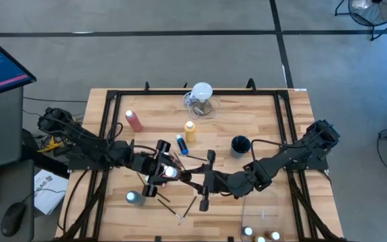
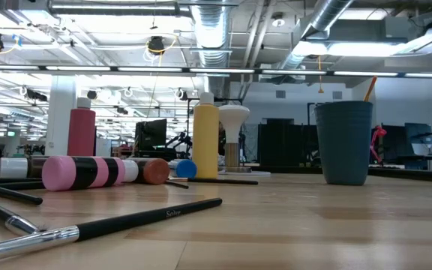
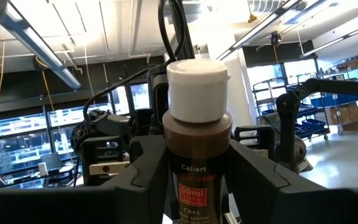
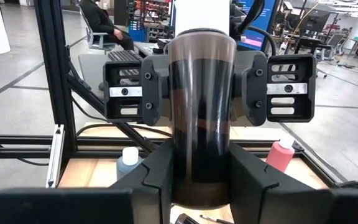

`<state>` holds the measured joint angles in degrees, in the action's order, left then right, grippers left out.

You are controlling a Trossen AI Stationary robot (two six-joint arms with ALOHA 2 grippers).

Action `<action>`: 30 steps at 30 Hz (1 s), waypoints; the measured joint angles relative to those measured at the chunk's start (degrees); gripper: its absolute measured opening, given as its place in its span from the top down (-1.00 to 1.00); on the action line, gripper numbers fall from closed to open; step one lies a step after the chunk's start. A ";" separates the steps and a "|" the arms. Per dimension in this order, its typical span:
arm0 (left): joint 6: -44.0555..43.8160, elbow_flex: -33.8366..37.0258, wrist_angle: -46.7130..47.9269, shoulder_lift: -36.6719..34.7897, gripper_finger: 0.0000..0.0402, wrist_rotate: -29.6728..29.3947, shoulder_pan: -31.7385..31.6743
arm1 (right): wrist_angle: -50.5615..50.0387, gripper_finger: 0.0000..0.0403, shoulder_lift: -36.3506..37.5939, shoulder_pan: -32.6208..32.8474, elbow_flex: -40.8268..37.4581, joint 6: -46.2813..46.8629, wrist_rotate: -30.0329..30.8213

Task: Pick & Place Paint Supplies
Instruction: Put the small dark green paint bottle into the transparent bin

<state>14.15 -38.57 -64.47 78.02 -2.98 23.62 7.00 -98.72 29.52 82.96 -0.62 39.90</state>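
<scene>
— Tools of both arms meet over the middle of the bench (image 1: 281, 195), is it so?

— Yes. From above, the left tool (image 1: 170, 172) and the right tool (image 1: 192, 177) stand tip to tip, a little toward the front edge.

— What is between them?

— One small brown paint bottle (image 3: 194, 155) with a white cap. In the left wrist view the left tool's fingers (image 3: 145, 165) lie against both its sides. In the right wrist view the right tool's fingers (image 4: 157, 168) clamp the same dark body. So each tool is closed on this bottle.

— Does the bottle touch the bench?

— It seems lifted: the view at bench height shows neither the tools nor this bottle.

— And the other paint supplies?

— The pink-red squeeze bottle (image 1: 134, 121) stands near the back left of the bench. The yellow squeeze bottle (image 1: 190, 130) stands near the middle, behind the tools. The blue squeeze bottle (image 1: 181, 144) lies just beside the yellow one. A small pale bottle (image 1: 133, 197) with a white cap stands in front of the left tool. Thin dark paintbrushes (image 1: 179, 210) lie on the wood under and in front of the tools. More white-capped bottles (image 1: 261, 235) show at the front right edge.

— Anything more?

— A dark cup (image 1: 240, 144) stands behind the right arm, and a lamp with a white round top stands near the back edge.
</scene>
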 joint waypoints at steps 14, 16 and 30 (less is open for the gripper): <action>-0.78 0.00 1.41 0.02 0.48 0.25 -0.08 | -1.16 0.15 -0.01 1.16 0.02 0.24 0.47; -1.16 0.00 1.73 0.02 0.53 0.46 -0.37 | -1.11 0.09 0.00 1.29 0.02 0.24 0.66; -1.43 0.00 4.83 0.04 0.60 -1.56 -1.09 | -1.02 0.06 1.36 2.03 -0.02 -0.87 0.68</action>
<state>12.72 -38.57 -59.64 78.06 -4.54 22.52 5.99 -97.36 31.55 82.94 -1.49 40.58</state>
